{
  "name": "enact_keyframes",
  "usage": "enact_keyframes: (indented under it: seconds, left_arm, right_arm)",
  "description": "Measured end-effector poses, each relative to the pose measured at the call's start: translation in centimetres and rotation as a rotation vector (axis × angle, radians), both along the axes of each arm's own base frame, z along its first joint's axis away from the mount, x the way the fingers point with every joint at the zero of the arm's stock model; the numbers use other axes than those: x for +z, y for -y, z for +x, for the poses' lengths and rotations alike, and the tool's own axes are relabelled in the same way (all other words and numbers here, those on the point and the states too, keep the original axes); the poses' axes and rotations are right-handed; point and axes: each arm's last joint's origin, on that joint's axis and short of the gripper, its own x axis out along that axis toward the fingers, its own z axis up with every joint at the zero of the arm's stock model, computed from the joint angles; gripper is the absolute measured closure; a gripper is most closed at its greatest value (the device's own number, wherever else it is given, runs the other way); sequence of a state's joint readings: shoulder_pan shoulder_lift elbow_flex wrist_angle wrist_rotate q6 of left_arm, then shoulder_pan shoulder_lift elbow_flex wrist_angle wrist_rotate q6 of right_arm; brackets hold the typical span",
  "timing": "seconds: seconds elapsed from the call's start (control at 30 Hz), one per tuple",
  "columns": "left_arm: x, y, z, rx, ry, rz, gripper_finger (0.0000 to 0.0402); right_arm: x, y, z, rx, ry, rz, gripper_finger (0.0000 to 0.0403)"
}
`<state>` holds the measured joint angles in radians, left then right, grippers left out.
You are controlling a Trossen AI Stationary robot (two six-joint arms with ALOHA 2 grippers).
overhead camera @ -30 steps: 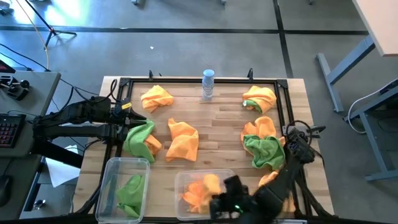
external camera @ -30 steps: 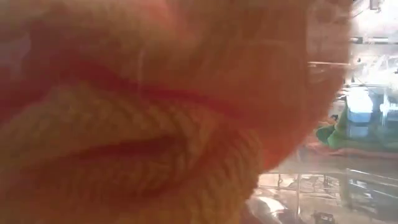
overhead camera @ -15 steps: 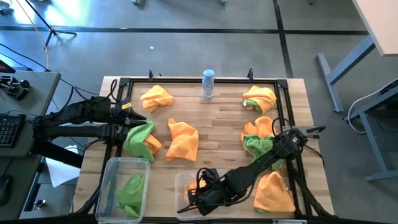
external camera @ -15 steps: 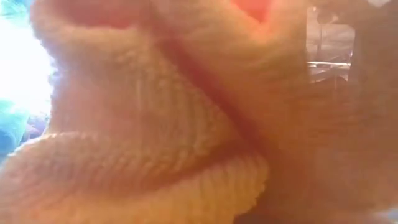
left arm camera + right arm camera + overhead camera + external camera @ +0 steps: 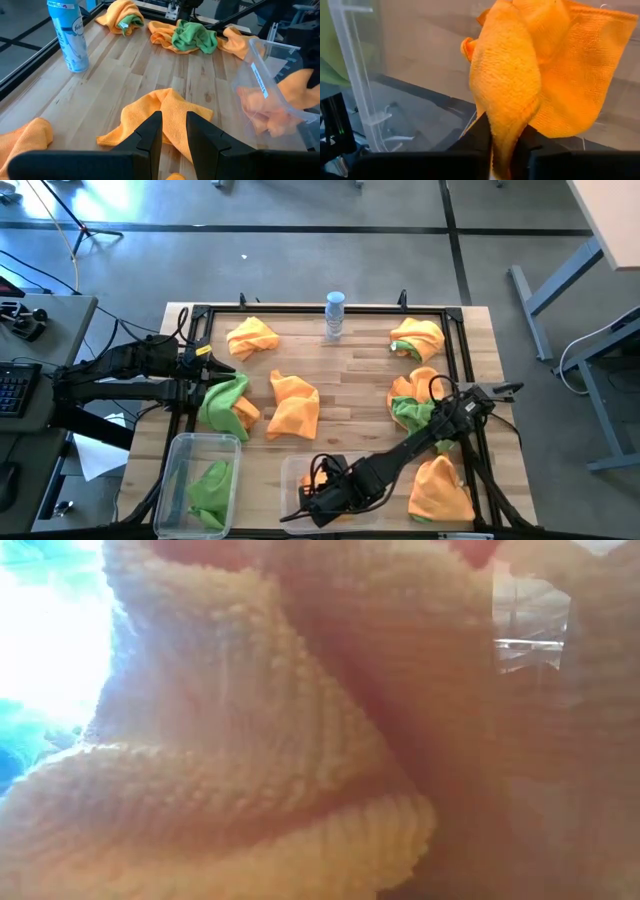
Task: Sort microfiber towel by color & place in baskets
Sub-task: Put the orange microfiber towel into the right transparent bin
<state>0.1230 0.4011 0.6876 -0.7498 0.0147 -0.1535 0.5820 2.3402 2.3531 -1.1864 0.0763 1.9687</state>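
My left end effector (image 5: 172, 131) waits at the table's left edge, fingers nearly together with nothing between them, aimed at an orange towel (image 5: 293, 406) lying flat on the table (image 5: 350, 370). Further left and nearer me, the narrow basket (image 5: 178, 448) holds a green towel (image 5: 211, 482). Moving right, my right end effector (image 5: 501, 142) is clamped on an orange towel (image 5: 520, 70) over the wide basket (image 5: 292, 470) — I judge this the drop step. The cloth points away from the fingers, long axis in line with them. Next I'd open and let it fall among the orange ones — then back clear
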Motion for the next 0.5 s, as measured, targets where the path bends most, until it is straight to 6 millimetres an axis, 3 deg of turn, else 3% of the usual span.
enact_keyframes:
  seconds: [0.3, 0.5]
  left_arm:
    - [0.00, 0.00, 0.00, 0.000, 0.000, 0.000, 0.0328]
    - [0.00, 0.00, 0.00, 0.000, 0.000, 0.000, 0.0328]
  right_arm:
    - [0.02, 0.01, -0.13, 0.002, -0.021, 0.016, 0.0240]
    - [0.27, 0.12, -0.31, 0.026, -0.035, 0.026, 0.0218]
